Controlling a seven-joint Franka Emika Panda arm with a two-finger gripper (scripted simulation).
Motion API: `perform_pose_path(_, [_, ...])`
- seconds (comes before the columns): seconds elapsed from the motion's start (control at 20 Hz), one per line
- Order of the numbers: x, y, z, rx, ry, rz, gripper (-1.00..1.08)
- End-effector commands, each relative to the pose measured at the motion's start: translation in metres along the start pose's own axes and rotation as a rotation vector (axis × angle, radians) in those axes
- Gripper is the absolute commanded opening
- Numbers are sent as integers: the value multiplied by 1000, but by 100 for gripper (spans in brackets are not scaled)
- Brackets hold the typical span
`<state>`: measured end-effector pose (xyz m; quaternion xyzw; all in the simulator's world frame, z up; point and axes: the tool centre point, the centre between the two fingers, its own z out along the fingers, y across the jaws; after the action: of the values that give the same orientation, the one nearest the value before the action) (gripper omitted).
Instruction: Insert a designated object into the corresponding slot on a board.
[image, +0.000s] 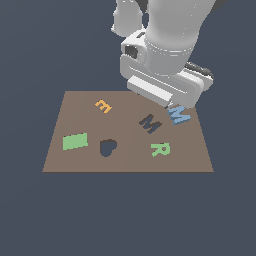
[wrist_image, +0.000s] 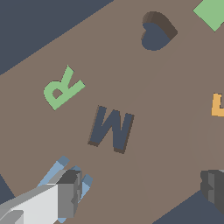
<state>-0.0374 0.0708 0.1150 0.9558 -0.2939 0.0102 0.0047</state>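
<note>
The light blue M block (image: 179, 115) lies on the brown board (image: 75, 165) near its far edge at the exterior view's right. In the wrist view the blue M (wrist_image: 53, 171) is partly hidden behind one grey finger (wrist_image: 69, 192). The other finger (wrist_image: 214, 188) stands far from it, so my gripper (wrist_image: 141, 191) is open and holds nothing. In the exterior view the gripper (image: 172, 104) hangs just above the M, its fingertips hidden by the hand. The dark M-shaped slot (image: 150, 123) (wrist_image: 111, 130) is empty, just beside the block.
On the board also lie a green letter R (image: 160, 149) (wrist_image: 62, 88), an orange letter E (image: 103, 106) (wrist_image: 218, 105), a green rectangle (image: 75, 141) (wrist_image: 212, 12) and a dark heart-shaped recess (image: 107, 147) (wrist_image: 156, 31). Dark floor surrounds the board.
</note>
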Motion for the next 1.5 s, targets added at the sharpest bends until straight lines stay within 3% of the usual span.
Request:
perform_pose_path(0.0, [-10,-7,7,-1,-2,78,100])
perform_pose_path(0.75, [-48,-59,47,-4,-16,487,100])
perform_pose_path(1.45, [-55,-86,64,-5,-22,662,100])
